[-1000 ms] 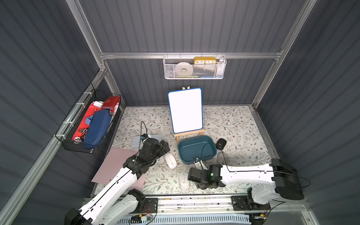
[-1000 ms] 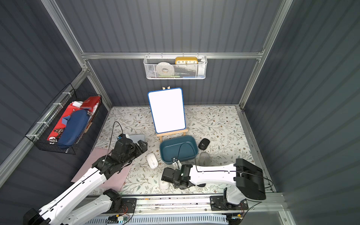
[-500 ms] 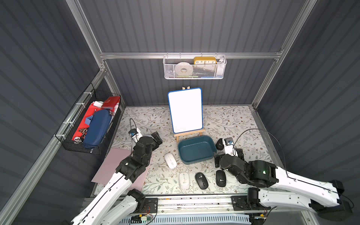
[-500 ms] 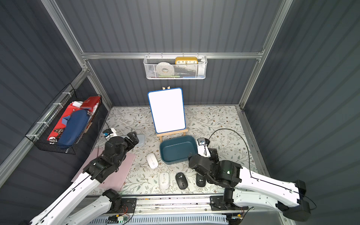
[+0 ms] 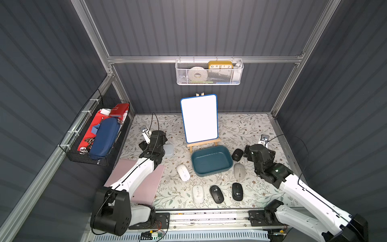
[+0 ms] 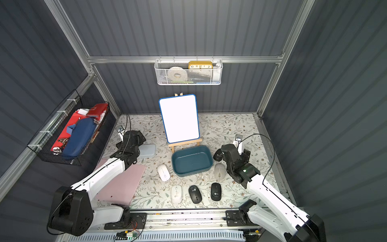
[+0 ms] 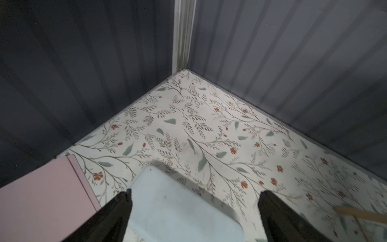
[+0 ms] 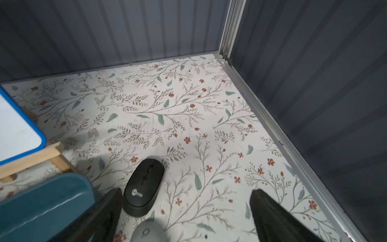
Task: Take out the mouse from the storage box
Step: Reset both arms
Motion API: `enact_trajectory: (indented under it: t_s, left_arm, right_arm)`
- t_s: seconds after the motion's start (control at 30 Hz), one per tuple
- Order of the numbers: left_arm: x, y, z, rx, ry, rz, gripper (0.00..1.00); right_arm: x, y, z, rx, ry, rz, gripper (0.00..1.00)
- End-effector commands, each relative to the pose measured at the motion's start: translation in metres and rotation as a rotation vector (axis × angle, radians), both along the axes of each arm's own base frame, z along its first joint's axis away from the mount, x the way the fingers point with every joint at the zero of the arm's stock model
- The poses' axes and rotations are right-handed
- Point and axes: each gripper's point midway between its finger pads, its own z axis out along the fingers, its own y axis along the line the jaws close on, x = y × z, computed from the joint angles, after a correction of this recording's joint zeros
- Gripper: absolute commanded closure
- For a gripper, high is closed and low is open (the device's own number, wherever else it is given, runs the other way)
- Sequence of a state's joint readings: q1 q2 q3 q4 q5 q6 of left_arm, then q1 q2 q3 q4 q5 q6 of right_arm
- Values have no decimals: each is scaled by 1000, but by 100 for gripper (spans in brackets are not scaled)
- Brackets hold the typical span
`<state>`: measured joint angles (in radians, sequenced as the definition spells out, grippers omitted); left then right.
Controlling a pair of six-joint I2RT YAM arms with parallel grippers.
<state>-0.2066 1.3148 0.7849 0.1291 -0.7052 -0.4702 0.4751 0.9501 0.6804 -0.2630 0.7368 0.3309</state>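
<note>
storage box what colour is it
Dark teal-blue, plain, no pattern. The storage box shows best in a top view, where its whole inside and rim are visible.

**Legible markings: one clock face, one logo**
Numerals 10, 11, 12, 1 and 2 are read on the yellow clock in the white wire basket, high up and well apart from the right gripper. A white round logo is noted on the black mouse just beside that gripper; its characters cannot be read.

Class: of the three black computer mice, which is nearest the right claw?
The black oval plastic mouse beside the far right corner of the dark teal plastic tub; the other two black mice lie side by side near the front.
</note>
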Motion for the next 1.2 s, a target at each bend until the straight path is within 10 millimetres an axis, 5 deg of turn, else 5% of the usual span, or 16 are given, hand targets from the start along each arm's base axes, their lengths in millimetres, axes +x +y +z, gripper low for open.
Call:
enact_trajectory:
  t_s: [0.0,0.17,0.33,0.57,0.77,1.17]
  left_arm:
    - [7,39,-4,43,-30,40,0]
    - [6,66,-40,132,-6,48,1]
    - [13,65,-62,176,-62,-22,1]
    - [26,36,-85,174,-146,-228,1]
    - [27,37,-86,161,-136,-235,0]
    - [27,38,-86,161,-135,-231,0]
  right_arm:
    - [22,-18,6,-56,-74,-45,1]
    - [36,-58,-32,-59,29,-166,1]
    - [46,-75,-54,-117,5,-196,1]
    - [60,-65,-73,-132,-82,-110,1]
    - [76,-51,-87,-73,-155,33,1]
    - [87,-59,-107,20,-147,69,1]
